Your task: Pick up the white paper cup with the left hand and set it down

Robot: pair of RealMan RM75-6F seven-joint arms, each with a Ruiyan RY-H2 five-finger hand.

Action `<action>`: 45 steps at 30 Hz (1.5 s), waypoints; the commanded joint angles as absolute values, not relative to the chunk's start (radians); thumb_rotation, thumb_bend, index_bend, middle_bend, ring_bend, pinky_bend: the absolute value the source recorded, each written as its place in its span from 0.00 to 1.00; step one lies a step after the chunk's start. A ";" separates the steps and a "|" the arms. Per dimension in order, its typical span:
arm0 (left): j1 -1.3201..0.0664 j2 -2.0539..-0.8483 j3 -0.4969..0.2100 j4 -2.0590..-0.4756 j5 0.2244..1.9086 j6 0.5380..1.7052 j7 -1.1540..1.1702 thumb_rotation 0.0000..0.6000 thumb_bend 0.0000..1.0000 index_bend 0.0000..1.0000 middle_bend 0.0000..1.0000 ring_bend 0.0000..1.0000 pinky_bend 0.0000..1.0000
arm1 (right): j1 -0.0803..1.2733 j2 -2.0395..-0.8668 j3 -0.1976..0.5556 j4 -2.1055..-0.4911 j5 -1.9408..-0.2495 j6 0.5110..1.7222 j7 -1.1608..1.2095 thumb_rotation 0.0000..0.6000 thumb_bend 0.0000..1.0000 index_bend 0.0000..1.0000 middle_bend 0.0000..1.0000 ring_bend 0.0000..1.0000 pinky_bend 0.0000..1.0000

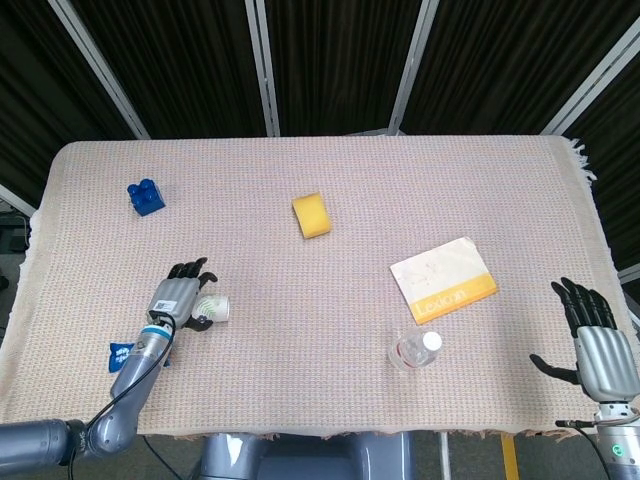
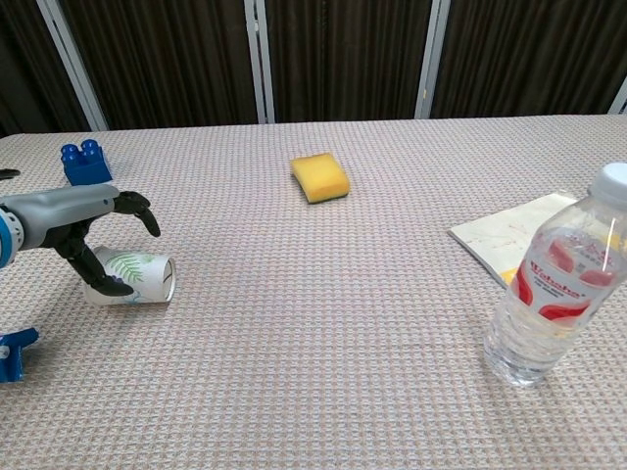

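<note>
Behind the beige woven tablecloth [image 1: 330, 330], dark curtains [image 1: 330, 60] with pale metal posts [image 1: 262, 65]

Bright, even light; perhaps slight softness.

The left hand [image 1: 183, 293] covers part of the white paper cup [image 1: 214, 308] from above. In the chest view, the booklet [image 2: 514, 238] is cut by the right edge and sits partly behind the water bottle [image 2: 554, 284]. The bottle's label words are too blurry to read.

Sponge [image 1: 312, 215], bottle [image 1: 417, 351], perhaps booklet [image 1: 444, 279].
</note>
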State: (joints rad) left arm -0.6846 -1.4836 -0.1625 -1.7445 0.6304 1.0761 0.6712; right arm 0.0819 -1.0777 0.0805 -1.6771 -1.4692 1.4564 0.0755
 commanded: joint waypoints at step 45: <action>-0.549 -1.726 -0.148 -1.458 1.135 1.087 -0.209 1.00 0.23 0.42 0.00 0.00 0.00 | 0.080 -1.082 0.077 -1.682 -1.479 1.467 0.055 1.00 0.06 0.00 0.00 0.00 0.00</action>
